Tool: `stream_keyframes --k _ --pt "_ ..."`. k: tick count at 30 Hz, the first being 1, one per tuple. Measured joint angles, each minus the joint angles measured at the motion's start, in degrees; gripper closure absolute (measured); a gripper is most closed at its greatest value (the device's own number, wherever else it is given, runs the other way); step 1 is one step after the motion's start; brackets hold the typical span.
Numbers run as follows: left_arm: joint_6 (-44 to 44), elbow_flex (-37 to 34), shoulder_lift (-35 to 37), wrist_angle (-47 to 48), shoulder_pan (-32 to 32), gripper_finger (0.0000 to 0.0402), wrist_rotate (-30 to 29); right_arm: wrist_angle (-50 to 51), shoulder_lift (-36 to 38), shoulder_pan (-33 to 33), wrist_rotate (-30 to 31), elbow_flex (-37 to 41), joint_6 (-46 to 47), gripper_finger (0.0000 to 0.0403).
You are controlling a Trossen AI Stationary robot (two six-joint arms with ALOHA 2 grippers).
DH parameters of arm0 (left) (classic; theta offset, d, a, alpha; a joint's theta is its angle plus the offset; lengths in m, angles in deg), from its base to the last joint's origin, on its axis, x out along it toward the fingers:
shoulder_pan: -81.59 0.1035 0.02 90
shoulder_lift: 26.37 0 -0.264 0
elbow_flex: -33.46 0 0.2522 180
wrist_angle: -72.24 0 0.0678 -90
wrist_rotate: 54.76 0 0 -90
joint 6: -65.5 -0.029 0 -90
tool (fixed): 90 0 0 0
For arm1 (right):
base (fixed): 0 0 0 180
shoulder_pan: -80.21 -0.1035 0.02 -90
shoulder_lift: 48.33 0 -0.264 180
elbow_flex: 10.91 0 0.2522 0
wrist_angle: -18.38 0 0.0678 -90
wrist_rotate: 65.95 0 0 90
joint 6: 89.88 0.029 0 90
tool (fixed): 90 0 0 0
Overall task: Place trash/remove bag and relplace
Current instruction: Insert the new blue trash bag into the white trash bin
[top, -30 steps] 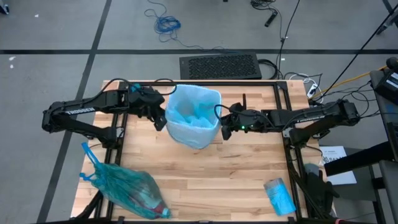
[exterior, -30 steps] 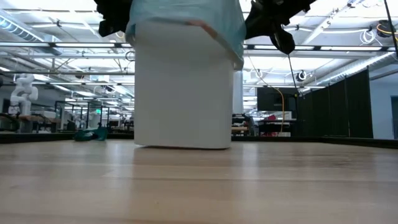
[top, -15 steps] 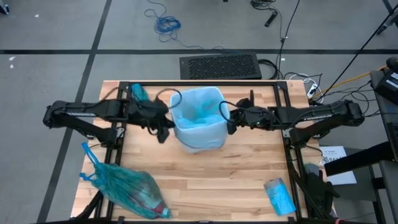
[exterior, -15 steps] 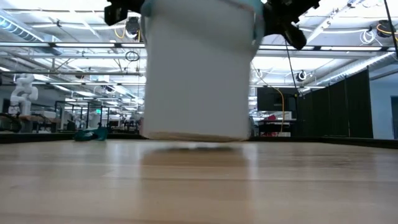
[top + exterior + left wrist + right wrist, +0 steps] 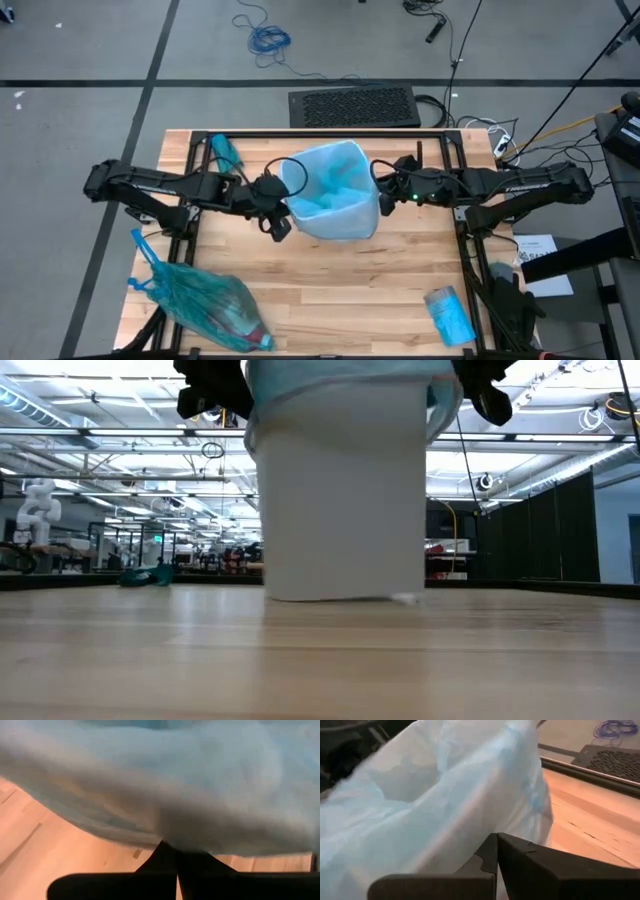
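On the table (image 5: 400,270), near the front left corner, lies a tied green bag (image 5: 205,300), dark and knotted. Through its film a bit of red shows, but the rest of the trash inside cannot be made out. Its tied top reaches the table's left edge.

A small teal roll (image 5: 226,152) lies near the back left corner, just behind the left arm.

The left gripper (image 5: 277,212) sits at the left side of the white bin (image 5: 345,500), which stands at the middle of the table toward the back edge. In the left wrist view its fingers are pressed together, with the pale blue liner (image 5: 335,180) filling the upper part of the picture in a blur; whether any film is pinched between them cannot be told.

The liner is thin, crinkled and translucent, and drapes over the bin's rim. The low view cuts off the bin's top.

The right gripper (image 5: 385,188) is at the bin's right rim, its fingers (image 5: 515,855) together against the liner; a pinch cannot be confirmed.

A pale blue packet (image 5: 449,313) lies near the front right corner.
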Motion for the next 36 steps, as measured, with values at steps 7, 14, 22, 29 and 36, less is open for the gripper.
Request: stream_keyframes --k 7,14,22,29,36 --pt "1.5 0.0 0.0 0.4 -0.1 0.0401 -0.4 1.7 0.2 0.1 -2.2 0.1 -0.8 0.0402" --pt "3.0 0.0 0.2 0.5 -0.2 0.0401 -0.7 3.6 0.3 0.1 -4.5 0.2 -1.7 0.0402" --pt "4.5 0.0 3.5 0.3 -2.3 0.0402 -0.8 5.7 2.6 0.1 -7.0 0.2 -1.8 0.0403" --pt "6.0 0.0 8.4 0.5 -4.2 0.0402 -1.0 6.2 9.2 0.1 -6.8 0.2 -1.9 0.0403" --pt "5.9 0.0 11.4 0.7 -5.2 0.0402 -4.0 -0.7 13.4 0.1 -6.9 0.1 -3.4 0.0403"
